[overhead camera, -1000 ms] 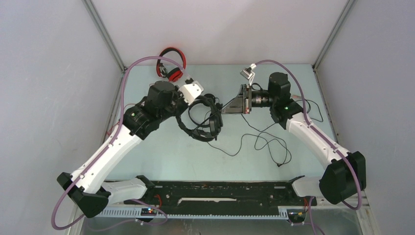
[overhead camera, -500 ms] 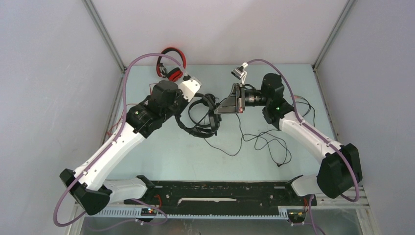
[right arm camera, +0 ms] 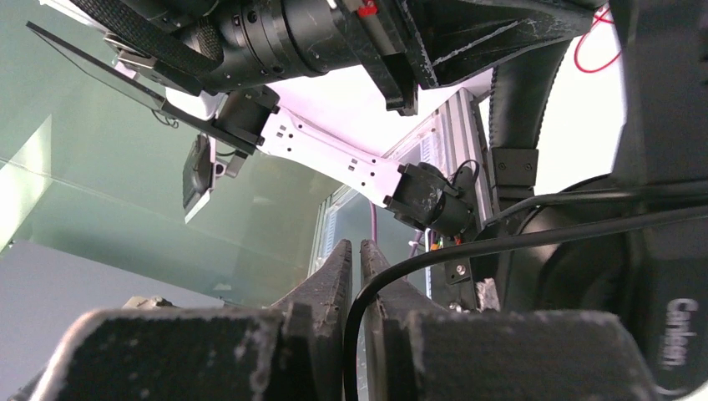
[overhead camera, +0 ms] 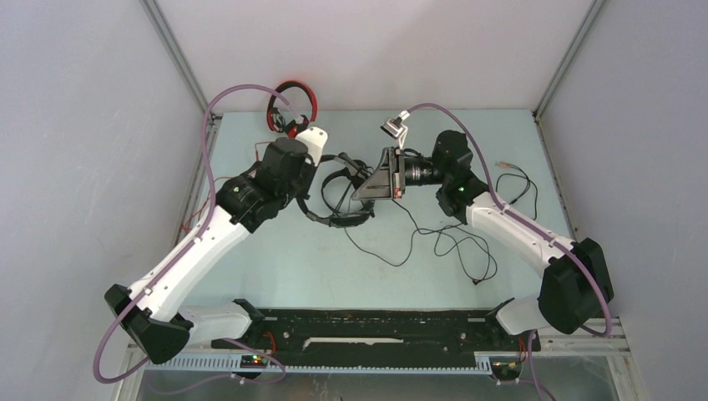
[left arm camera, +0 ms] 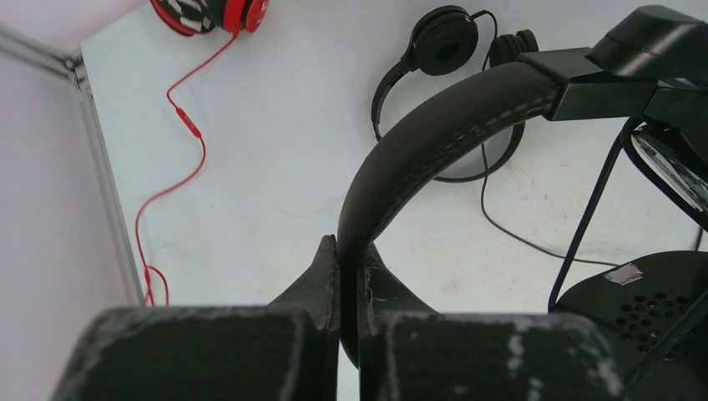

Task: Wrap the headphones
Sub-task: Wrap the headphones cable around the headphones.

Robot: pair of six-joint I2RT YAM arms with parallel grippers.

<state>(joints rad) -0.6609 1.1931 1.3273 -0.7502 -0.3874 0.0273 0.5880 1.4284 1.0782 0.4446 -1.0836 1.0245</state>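
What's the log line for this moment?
left pincer: shut on black headset headband | right pincer: shut on cable | red headset: far-left corner

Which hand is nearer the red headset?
Left. The left hand, clamped on a black headset's band, sits in front of the red headset; the right hand is farther right, pinching the cable.
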